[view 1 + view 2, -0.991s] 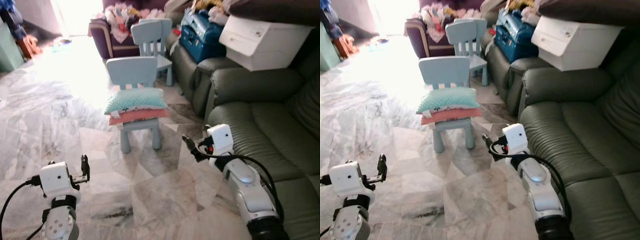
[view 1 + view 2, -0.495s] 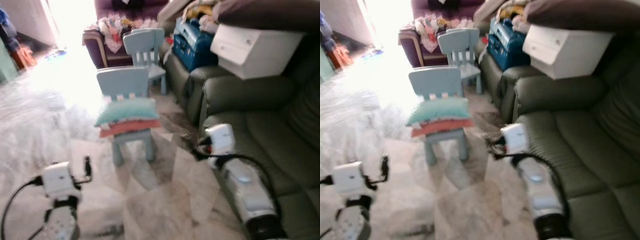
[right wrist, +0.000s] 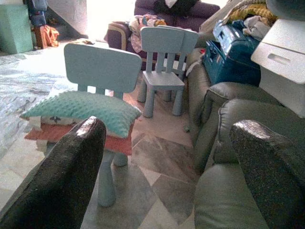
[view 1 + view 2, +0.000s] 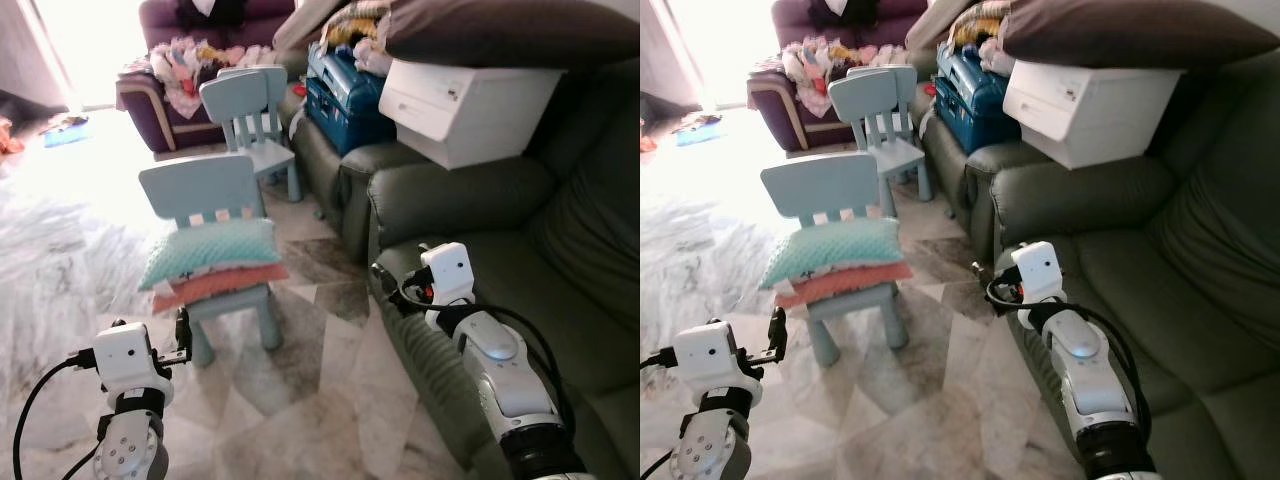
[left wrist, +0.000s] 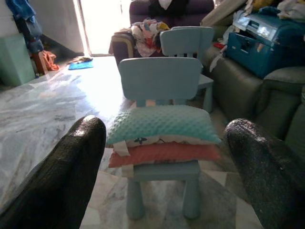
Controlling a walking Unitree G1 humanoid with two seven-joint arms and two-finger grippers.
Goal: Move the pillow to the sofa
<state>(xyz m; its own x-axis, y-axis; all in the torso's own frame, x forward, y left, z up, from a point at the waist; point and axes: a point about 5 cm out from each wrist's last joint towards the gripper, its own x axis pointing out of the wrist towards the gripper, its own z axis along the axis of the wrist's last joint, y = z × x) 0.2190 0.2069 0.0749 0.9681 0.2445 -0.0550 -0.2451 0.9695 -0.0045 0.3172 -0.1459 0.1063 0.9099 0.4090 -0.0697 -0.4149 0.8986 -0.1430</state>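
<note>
The teal pillow is stacked on a pink pillow across the seat of a blue chair, faced by both grippers, left and right, each held apart-fingered and empty, the right one at the front edge of the green sofa.

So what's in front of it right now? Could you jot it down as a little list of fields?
pillows: teal pillow stacked on a coral pillow
resting on: small light-blue chair
second chair: same kind, farther back
target: green sofa, on the robot's right
on the sofa's far end: white box, blue case
left gripper: jaws open, short of the chair
right gripper: jaws open, by the sofa's front edge
</note>
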